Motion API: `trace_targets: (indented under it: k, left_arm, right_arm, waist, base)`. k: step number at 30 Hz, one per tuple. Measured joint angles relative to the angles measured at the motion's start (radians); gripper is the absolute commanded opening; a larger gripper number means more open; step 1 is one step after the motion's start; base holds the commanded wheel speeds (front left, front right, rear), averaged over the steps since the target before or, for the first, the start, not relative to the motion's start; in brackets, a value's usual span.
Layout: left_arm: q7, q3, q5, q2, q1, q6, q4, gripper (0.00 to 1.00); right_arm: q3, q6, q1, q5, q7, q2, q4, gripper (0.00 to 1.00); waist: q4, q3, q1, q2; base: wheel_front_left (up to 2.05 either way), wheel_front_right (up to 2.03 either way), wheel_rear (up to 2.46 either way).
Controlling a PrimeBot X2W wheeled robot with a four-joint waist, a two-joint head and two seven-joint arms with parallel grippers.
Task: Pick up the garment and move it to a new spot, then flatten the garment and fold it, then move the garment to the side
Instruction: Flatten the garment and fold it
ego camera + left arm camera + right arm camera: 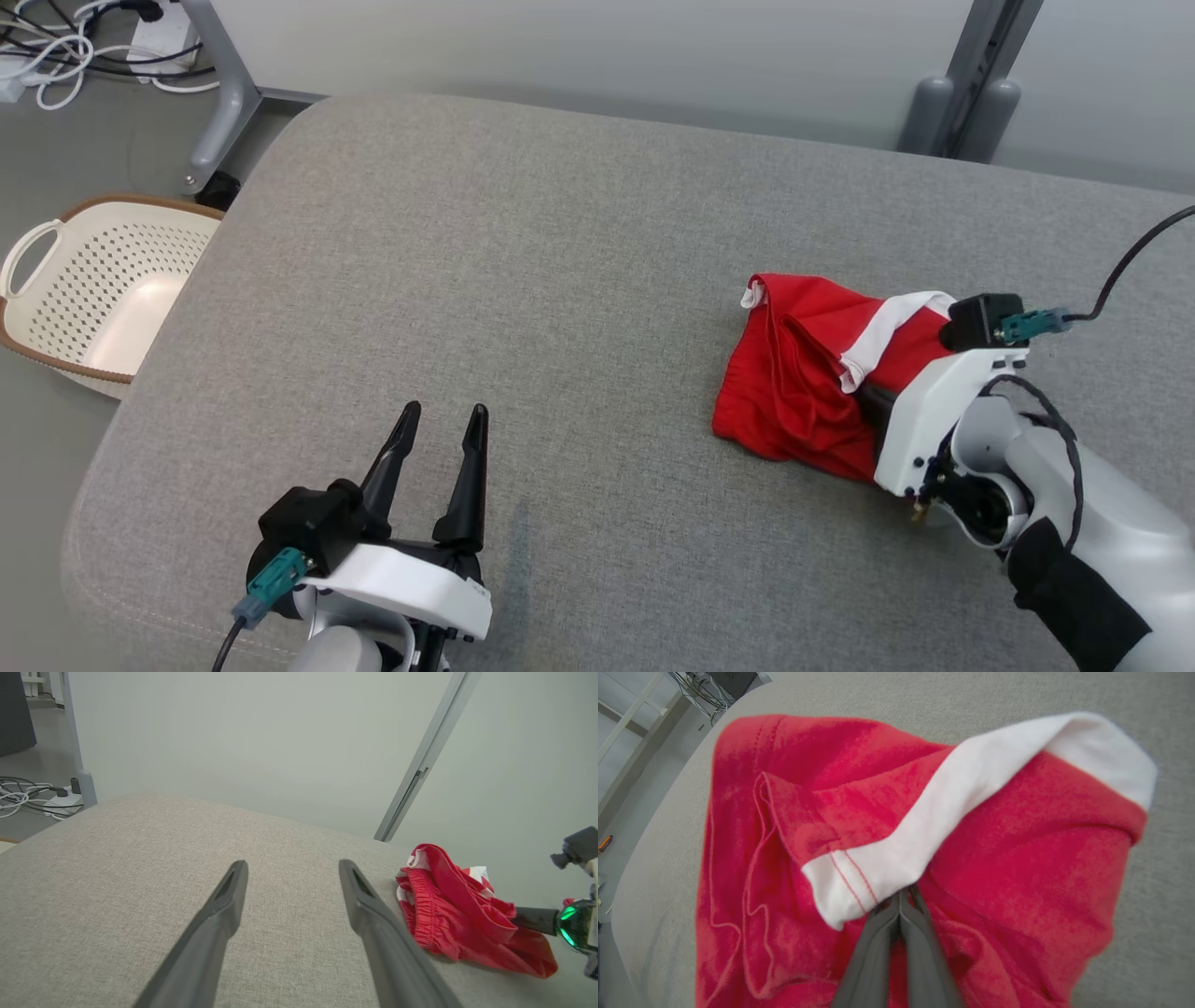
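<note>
Garment [794,392], red with white trim, lies bunched at the right side of the surface [560,233]; right fingers [878,952] pinch shut on its near folds, left fingers [467,476] splayed wide, well apart to its left.

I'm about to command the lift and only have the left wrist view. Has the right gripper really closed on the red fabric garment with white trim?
Observer: Yes. The right wrist view shows the right gripper shut, fingertips tucked under the white band of the crumpled red fabric garment.
Operator: Anything on the floor to the robot's left?
Observer: A cream perforated plastic basket with a brown rim stands beside the grey upholstered surface.
</note>
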Motion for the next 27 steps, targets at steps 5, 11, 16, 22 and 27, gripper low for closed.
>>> trace_targets:
  k: [5,11,16,22,27]
  left_arm:
    - [0.000,0.013,0.004,-0.001,0.019,-0.003,0.013,1.00]
    - [0.000,0.012,0.008,-0.004,0.023,-0.010,0.020,1.00]
    - [0.000,0.011,0.012,-0.004,0.023,-0.013,0.024,1.00]
    - [0.000,0.014,0.013,0.000,0.030,-0.015,0.029,1.00]
    - [0.000,0.012,0.012,-0.002,0.036,-0.015,0.029,1.00]
  right_arm:
    - [0.065,0.000,0.048,0.053,0.026,0.006,-0.086,0.00]
    - [0.135,0.000,0.063,0.087,-0.014,0.028,-0.185,0.00]
    - [0.160,0.000,0.062,0.109,-0.079,0.032,-0.229,0.00]
    - [0.159,0.000,0.038,0.140,-0.197,-0.043,-0.286,0.00]
    - [0.142,0.000,0.017,0.151,-0.223,-0.127,-0.237,0.00]
  waist:
    - [-0.009,-0.034,0.0000,0.0000]
    - [-0.029,-0.051,0.0000,0.0000]
    - [-0.031,-0.055,0.0000,0.0000]
    - [-0.038,-0.072,0.0000,0.0000]
    - [-0.048,-0.076,0.0000,0.0000]
  base:
    - [0.00,0.00,0.00]
    - [0.00,0.00,0.00]
    - [0.00,0.00,0.00]
    - [0.00,0.00,0.00]
    - [0.00,0.00,0.00]
